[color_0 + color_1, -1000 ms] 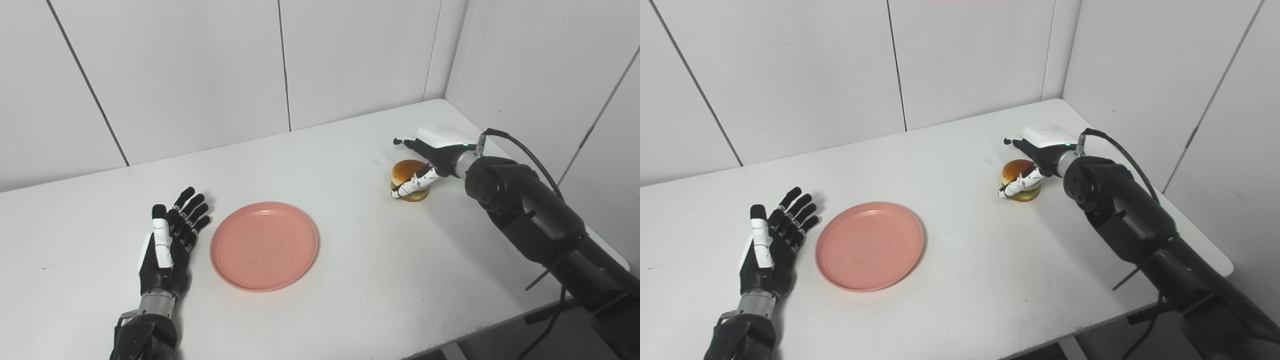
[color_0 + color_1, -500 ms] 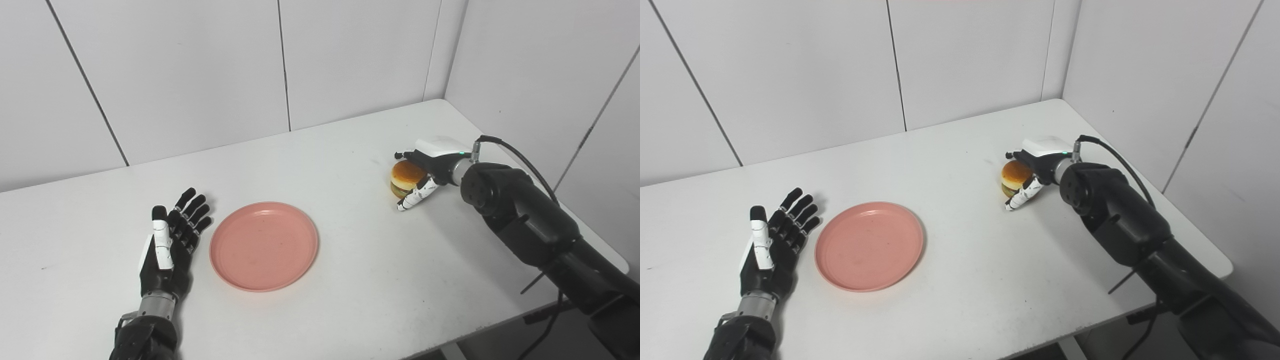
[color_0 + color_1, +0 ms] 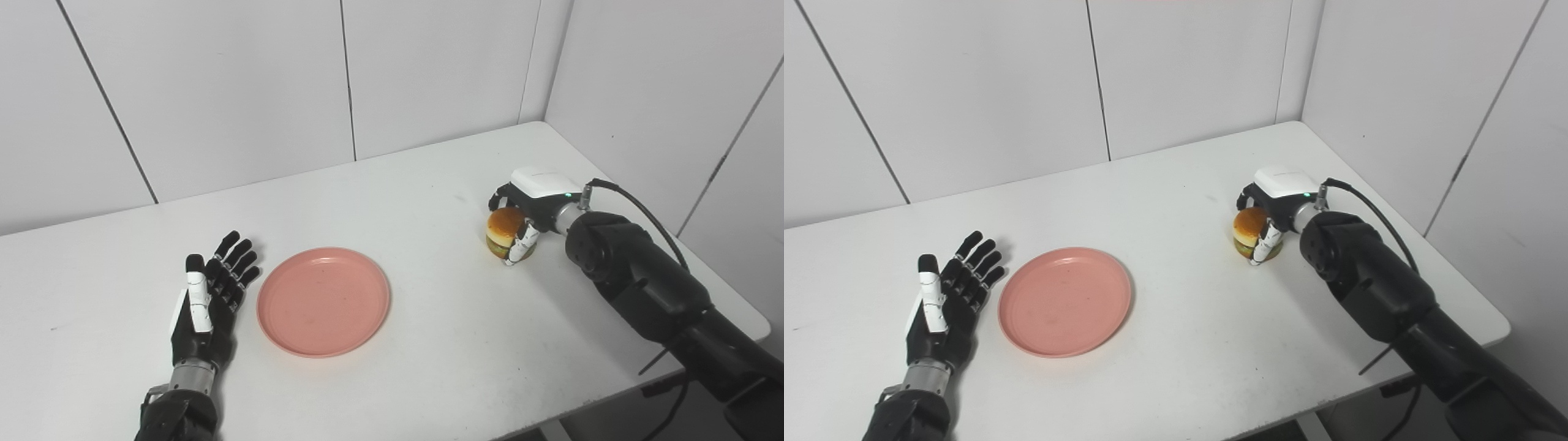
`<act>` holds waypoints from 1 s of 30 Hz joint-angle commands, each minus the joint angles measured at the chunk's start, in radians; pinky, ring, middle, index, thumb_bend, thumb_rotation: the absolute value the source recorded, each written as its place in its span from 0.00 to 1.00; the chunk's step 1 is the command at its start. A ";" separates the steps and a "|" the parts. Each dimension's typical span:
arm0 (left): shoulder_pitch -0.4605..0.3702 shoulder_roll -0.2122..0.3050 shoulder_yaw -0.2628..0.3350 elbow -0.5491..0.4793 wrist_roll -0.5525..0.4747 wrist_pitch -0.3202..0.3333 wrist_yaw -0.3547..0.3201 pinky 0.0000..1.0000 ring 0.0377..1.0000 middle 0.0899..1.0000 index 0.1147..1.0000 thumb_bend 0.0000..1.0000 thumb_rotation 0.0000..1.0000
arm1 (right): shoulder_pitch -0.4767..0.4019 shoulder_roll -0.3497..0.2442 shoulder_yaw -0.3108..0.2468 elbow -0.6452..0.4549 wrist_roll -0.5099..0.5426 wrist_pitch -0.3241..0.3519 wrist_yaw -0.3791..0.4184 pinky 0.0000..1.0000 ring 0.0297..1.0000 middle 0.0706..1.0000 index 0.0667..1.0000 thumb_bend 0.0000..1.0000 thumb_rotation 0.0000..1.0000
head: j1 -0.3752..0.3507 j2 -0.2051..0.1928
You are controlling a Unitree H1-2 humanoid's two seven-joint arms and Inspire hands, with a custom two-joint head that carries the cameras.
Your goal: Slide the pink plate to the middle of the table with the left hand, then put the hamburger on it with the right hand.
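Note:
The pink plate (image 3: 323, 301) lies flat on the white table (image 3: 429, 343), left of the middle. My left hand (image 3: 207, 300) rests open and empty just left of the plate, palm toward the plate, fingers spread, not touching it. The hamburger (image 3: 505, 231), golden bun over green and brown layers, stands on the table at the right. My right hand (image 3: 527, 211) is curled round it, thumb on its near side and fingers behind, shut on it. It also shows in the right eye view (image 3: 1251, 233). I cannot tell if the burger is lifted off the table.
White wall panels close the table at the back and right, meeting in a corner (image 3: 542, 116). A black cable (image 3: 637, 196) loops off my right wrist. The table's front right edge (image 3: 704, 361) lies under my right forearm.
My right hand has come down from above the hamburger and closed round it. The hamburger has shifted a little to the right and toward me. The left hand and plate have not moved.

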 commanded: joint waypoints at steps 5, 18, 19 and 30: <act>0.008 -0.005 -0.002 -0.013 -0.010 0.001 -0.013 0.89 0.90 0.88 0.84 0.86 1.00 | -0.020 0.009 -0.041 -0.016 0.003 -0.048 -0.108 0.17 0.24 0.43 0.45 0.52 0.00 | 0.004 0.001; 0.016 -0.010 -0.008 -0.033 -0.012 0.019 -0.014 0.89 0.90 0.88 0.85 0.84 1.00 | 0.001 0.066 -0.086 -0.093 0.033 -0.111 -0.246 0.25 0.29 0.41 0.46 0.52 0.00 | 0.069 -0.010; 0.019 -0.011 -0.009 -0.038 -0.013 0.023 -0.013 0.89 0.90 0.88 0.85 0.83 1.00 | 0.004 0.070 -0.091 -0.106 0.037 -0.113 -0.247 0.24 0.27 0.42 0.45 0.52 0.00 | 0.077 -0.010; 0.056 -0.061 -0.020 -0.108 0.036 0.059 0.057 0.89 0.89 0.87 0.83 0.84 1.00 | 0.022 0.131 -0.114 -0.275 0.117 -0.136 -0.216 0.13 0.15 0.43 0.45 0.53 0.00 | 0.253 -0.022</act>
